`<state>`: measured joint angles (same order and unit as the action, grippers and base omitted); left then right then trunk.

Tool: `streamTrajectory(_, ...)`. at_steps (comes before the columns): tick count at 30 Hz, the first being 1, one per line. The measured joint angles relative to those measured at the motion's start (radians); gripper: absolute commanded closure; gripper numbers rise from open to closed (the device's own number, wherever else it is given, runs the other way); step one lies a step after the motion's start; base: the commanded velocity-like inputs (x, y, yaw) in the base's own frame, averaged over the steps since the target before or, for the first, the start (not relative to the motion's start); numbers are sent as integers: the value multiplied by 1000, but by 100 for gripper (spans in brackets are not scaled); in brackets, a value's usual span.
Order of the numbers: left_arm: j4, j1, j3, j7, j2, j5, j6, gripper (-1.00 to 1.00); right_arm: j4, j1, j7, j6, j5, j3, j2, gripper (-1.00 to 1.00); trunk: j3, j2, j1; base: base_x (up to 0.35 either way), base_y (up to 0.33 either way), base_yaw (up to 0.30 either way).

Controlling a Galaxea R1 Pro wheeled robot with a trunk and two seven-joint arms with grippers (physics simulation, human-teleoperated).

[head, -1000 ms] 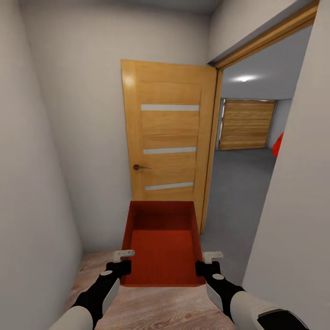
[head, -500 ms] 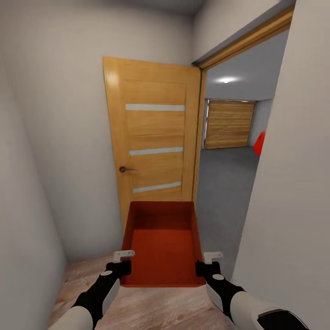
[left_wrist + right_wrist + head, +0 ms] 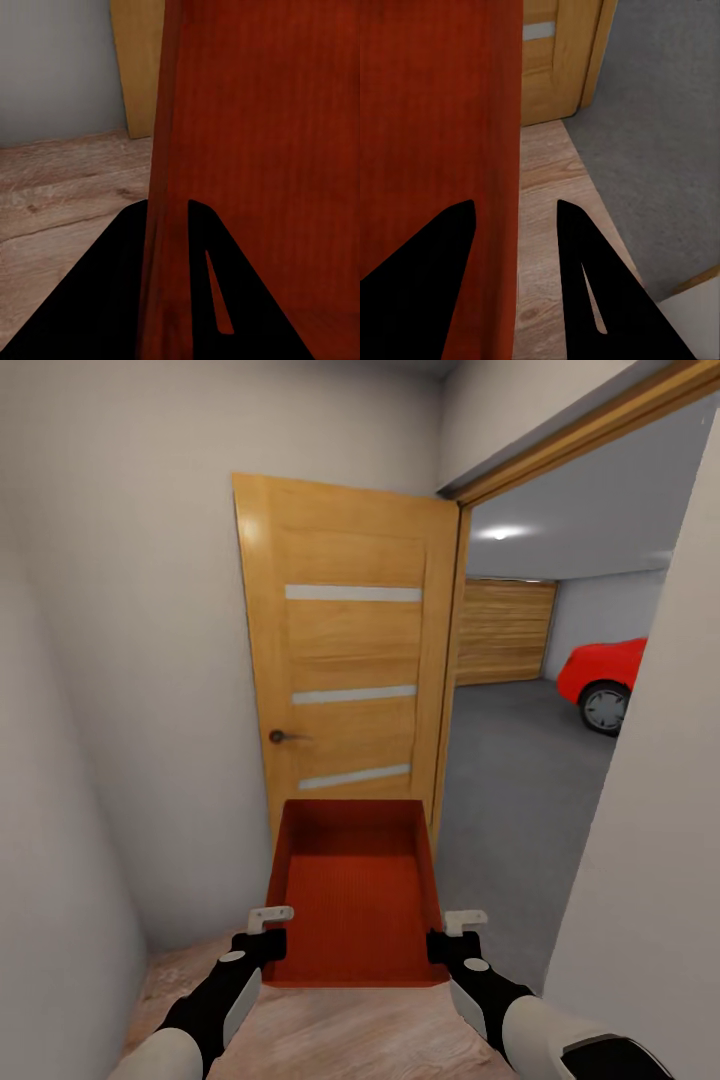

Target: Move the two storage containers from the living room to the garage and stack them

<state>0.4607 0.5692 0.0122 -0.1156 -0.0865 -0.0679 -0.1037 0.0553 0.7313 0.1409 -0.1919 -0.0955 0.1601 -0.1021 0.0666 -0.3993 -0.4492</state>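
Orange-red ribbed rectangular storage container (image 3: 354, 890), tapered walls.

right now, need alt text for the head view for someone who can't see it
An orange-red bin is carried out front, the left gripper and right gripper clamped on its side walls. Ahead stands an open wooden door; to its right the doorway shows the garage's grey floor and part of a red car.

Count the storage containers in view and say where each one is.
1. The storage container is carried between the left gripper and the right gripper, before the open wooden door. A second may be elsewhere.
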Motion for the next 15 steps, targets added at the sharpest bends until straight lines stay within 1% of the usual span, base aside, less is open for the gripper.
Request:
streamTrajectory(7, -2, 0, 0, 0, 0, 0, 0, 100, -1, 0, -2, 0, -2, 1, 1, 100, 0, 0, 0, 248, 211, -215)
streamTrajectory(10, 0, 0, 0, 1, 0, 0, 0, 100, 0, 0, -2, -1, 0, -1, 1, 100, 0, 0, 0, 202, 74, -239)
streamTrajectory(15, 4, 0, 0, 0, 0, 0, 0, 100, 2, 0, -2, -1, 4, -5, 0, 100, 0, 0, 0, 43, 11, -241)
